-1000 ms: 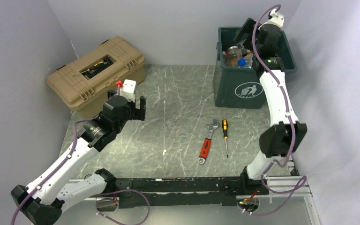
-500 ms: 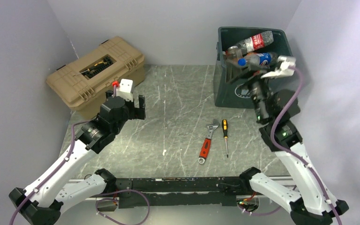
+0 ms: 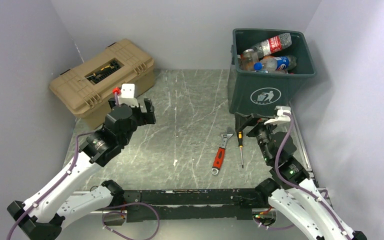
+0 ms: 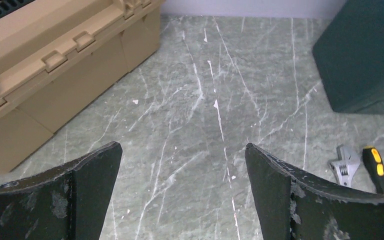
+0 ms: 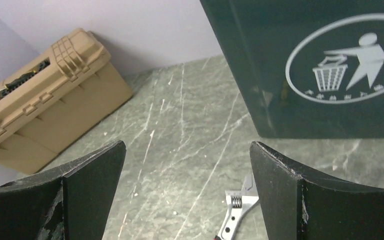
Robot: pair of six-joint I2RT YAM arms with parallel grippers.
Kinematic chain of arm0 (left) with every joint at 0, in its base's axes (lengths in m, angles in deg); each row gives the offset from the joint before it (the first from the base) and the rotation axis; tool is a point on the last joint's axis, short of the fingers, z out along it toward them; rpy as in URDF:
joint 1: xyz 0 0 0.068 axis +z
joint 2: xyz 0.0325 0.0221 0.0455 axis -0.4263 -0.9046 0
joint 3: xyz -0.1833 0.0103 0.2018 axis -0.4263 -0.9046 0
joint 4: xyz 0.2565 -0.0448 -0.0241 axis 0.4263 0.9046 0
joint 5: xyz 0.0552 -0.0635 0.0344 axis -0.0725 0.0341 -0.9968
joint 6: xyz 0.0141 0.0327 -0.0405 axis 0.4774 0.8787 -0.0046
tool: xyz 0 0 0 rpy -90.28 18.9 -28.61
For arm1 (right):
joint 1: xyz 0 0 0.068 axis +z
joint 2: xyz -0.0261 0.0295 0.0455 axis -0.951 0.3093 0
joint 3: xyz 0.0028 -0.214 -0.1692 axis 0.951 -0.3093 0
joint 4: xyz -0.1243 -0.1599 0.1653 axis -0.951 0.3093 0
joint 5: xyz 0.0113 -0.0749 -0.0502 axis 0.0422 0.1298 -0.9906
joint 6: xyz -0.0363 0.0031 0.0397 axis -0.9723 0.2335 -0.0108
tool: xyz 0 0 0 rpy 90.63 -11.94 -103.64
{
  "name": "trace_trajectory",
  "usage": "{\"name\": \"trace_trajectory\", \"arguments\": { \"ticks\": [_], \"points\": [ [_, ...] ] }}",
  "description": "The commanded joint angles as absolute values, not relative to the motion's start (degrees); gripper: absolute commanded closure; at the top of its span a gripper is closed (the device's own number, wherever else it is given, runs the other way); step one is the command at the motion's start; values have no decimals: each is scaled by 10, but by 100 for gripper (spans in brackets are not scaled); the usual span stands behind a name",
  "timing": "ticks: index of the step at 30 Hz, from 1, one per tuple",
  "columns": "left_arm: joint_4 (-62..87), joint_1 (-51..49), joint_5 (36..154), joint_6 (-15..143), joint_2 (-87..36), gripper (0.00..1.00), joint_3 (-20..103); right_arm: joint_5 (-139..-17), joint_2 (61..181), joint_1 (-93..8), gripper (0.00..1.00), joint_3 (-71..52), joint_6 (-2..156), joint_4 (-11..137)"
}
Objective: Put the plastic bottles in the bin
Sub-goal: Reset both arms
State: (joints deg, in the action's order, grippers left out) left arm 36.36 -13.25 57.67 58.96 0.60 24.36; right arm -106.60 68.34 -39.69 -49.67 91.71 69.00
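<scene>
The dark green bin (image 3: 272, 95) stands at the back right, its white litter symbol facing me. Several plastic bottles (image 3: 267, 55) lie inside it, clear ones with red and blue labels on top. No bottle shows on the table. My right gripper (image 3: 249, 123) hangs low just in front of the bin, open and empty; its wrist view shows the bin's front (image 5: 305, 65) beyond the right gripper (image 5: 187, 143). My left gripper (image 3: 145, 111) hovers over the left half of the table, open and empty, and in its own view the left gripper (image 4: 182, 146) frames bare tabletop.
A tan toolbox (image 3: 105, 75) sits at the back left, close behind the left gripper. A red-handled wrench (image 3: 221, 150) and a yellow-and-black screwdriver (image 3: 240, 145) lie side by side on the table, just left of the right gripper. Walls close in on three sides.
My right arm has come down from over the bin's mouth to low in front of the bin, jaws open throughout. The left gripper has risen slightly.
</scene>
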Motion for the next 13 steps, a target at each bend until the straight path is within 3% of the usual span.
{"name": "trace_trajectory", "arguments": {
  "ticks": [1,13],
  "points": [
    [344,-139,512,530,10,1,249,-1095,657,-395,0,-528,963,693],
    [365,-158,475,492,14,0,263,-1164,630,-396,0,-519,1065,709]
  ]
}}
